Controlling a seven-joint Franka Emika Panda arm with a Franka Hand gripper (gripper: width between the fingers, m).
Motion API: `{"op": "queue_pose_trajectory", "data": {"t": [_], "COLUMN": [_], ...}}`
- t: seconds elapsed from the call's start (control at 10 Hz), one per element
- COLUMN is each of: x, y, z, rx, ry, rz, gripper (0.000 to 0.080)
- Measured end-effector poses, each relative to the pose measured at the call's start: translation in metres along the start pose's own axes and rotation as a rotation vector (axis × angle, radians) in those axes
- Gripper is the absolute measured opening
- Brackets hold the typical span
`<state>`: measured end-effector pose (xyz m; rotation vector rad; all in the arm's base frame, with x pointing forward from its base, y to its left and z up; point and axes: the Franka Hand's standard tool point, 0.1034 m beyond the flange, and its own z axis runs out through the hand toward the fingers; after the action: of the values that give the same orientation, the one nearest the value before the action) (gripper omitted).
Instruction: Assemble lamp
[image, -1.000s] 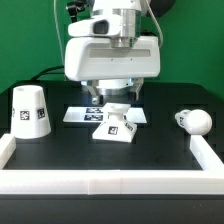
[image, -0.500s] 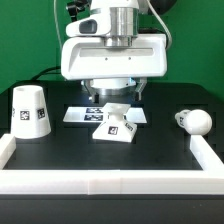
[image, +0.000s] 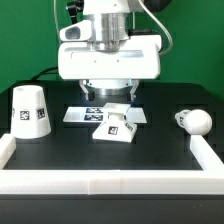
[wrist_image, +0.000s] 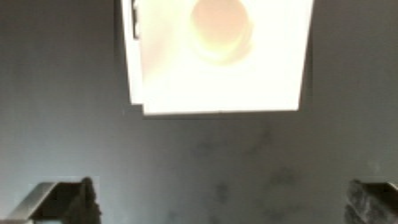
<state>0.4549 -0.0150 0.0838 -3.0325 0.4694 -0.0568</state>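
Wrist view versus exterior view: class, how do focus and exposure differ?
Wrist view: the base is blown out to a pale glow with soft edges, and the table is dim and grainy. Exterior view: evenly lit and sharp; tags on the shade read crisply.

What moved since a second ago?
Only the gripper moved. It shifted a little above the base, but which way is hard to tell. It stayed open and took hold of nothing. The base, shade, bulb and marker board stayed put.
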Motion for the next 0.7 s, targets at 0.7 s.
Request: {"op": "queue_pose_trajectory", "data": {"t": [0.7], "x": [-0.019], "y": [0.000], "z": [0.011], "rx": [-0.007], "ry": [0.003], "rz": [0.000], "gripper": [0.0700]}}
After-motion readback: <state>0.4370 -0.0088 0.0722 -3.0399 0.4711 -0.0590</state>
